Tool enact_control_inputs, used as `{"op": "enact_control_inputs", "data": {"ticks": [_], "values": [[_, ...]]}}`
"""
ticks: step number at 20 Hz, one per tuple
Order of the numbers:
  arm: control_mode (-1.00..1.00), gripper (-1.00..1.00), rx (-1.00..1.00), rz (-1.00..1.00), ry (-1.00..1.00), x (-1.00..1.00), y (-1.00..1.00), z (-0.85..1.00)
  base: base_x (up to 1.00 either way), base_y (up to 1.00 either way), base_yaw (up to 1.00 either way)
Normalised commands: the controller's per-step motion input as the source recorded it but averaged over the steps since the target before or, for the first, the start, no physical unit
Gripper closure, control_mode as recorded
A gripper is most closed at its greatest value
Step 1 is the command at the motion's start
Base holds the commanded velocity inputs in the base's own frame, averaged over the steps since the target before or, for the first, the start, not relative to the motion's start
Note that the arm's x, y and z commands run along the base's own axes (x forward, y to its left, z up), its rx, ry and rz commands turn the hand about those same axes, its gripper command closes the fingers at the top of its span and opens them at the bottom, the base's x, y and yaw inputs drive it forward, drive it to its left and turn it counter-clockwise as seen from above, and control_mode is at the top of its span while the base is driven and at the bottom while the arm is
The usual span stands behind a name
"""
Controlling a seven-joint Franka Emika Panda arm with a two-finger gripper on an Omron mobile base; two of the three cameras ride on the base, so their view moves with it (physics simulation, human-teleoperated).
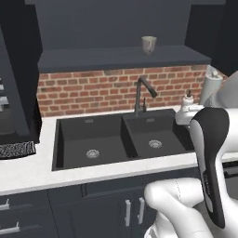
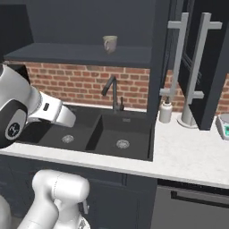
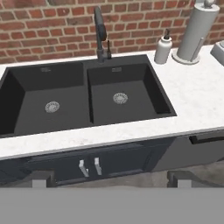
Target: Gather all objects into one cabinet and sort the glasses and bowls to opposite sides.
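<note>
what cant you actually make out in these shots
- Beige speckled mug on the open cabinet's shelf: too small in both base views to read its pattern.
- Cabinet doors: cut off by the top edge of the right base view.
- Paper-towel holder: partly hidden by the arm in the left base view.
- Scale: cropped by the right edge.

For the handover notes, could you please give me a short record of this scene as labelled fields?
mug: beige speckled mug upright on the open cabinet shelf above the sink
sink: dark double sink, both basins empty
faucet: dark faucet behind the divider
counter right of sink: soap dispenser, paper-towel holder
gripper: gripper open, holding nothing, facing the sink
cabinet door: cabinet door open at right
</note>
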Motion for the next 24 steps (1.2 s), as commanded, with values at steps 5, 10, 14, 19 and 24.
{"op": "enact_control_inputs", "data": {"ticks": [5,10,14,19,24], "values": [[1.0,-1.0,0.0,0.0,0.0,0.0,0.0,0.0,0.62,0.0,-0.07],[1.0,-1.0,0.0,0.0,0.0,0.0,0.0,0.0,0.37,-0.08,-0.03],[1.0,-1.0,0.0,0.0,0.0,0.0,0.0,0.0,0.3,-0.13,0.0],[-1.0,-1.0,0.0,0.0,-0.01,0.11,-0.02,0.0,0.19,-0.03,0.0],[-1.0,-1.0,0.0,0.01,-0.25,0.07,0.01,0.16,0.0,0.0,0.0]]}}
